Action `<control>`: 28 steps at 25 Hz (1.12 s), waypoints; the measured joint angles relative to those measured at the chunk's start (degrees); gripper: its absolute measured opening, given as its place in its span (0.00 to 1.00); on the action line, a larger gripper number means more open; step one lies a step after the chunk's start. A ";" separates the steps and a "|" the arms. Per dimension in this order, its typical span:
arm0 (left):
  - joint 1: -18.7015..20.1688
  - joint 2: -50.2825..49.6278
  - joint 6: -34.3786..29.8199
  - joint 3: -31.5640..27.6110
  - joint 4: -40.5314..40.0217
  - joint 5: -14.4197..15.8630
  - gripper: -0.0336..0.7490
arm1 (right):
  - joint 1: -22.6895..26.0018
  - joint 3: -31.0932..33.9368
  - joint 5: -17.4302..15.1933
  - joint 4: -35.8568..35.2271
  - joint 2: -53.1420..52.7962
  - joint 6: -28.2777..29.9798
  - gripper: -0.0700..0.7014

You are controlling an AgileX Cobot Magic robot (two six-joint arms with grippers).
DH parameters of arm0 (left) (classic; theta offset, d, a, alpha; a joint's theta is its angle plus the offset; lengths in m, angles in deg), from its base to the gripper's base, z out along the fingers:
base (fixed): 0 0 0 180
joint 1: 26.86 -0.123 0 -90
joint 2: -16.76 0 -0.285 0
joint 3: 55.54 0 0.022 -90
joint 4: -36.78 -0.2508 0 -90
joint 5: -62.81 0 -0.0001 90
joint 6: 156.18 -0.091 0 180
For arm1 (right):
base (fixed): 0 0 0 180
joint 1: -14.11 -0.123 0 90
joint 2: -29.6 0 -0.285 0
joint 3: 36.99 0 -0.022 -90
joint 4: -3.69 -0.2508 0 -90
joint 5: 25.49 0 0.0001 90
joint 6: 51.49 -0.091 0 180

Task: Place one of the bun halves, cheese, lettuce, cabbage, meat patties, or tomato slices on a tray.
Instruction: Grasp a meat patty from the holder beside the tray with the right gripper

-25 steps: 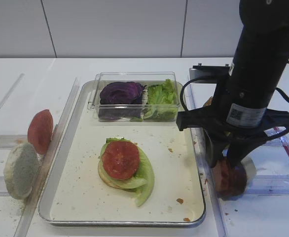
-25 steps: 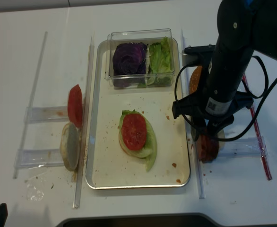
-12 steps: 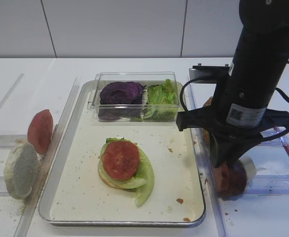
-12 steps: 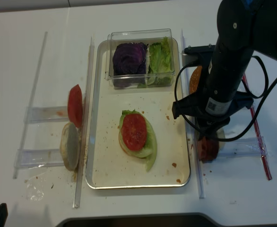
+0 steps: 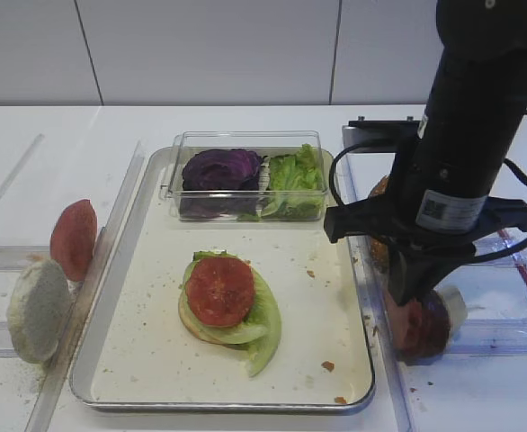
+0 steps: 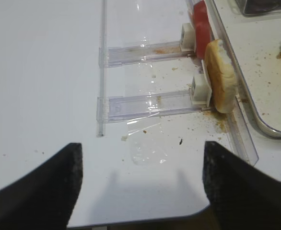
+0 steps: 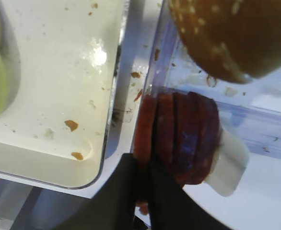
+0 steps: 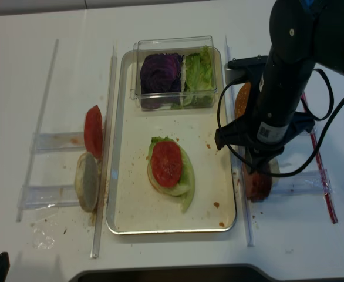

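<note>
The right hand [image 7: 143,179] is clamped on the outermost of the meat patties [image 7: 179,139], its two dark fingers pinching that disc's lower edge in the wrist view. The patties stand on edge in a row inside a clear plastic rack [image 5: 506,315] on the white bench [image 5: 30,153], just outside the right rim of the tray [image 5: 156,378]. A sesame-seeded bun half [image 7: 227,38] sits just behind them in the same rack.

On the tray's crumb-speckled floor, a tomato slice [image 5: 219,291] lies on lettuce [image 5: 265,326] over a pale bun base. At the tray's far end a clear plastic box [image 5: 245,139] holds purple cabbage [image 5: 220,169] beside more lettuce.

Well apart on the left, a second rack keeps another tomato slice [image 5: 73,239] and a pale bun half [image 5: 37,310] upright. The left hand [image 6: 140,191] hovers over bare bench near them, its fingers spread wide and holding nothing.
</note>
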 joint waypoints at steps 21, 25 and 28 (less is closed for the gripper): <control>0.00 0.00 0.09 0.00 0.00 0.00 0.66 | 0.00 0.00 0.00 -3.68 -4.77 1.41 0.18; 0.00 0.00 0.09 0.00 0.00 0.00 0.66 | 0.00 0.00 0.00 -5.14 -5.64 1.41 0.18; 0.00 0.00 0.09 0.00 0.00 0.00 0.66 | -0.02 0.00 0.00 -5.45 -7.06 2.53 0.18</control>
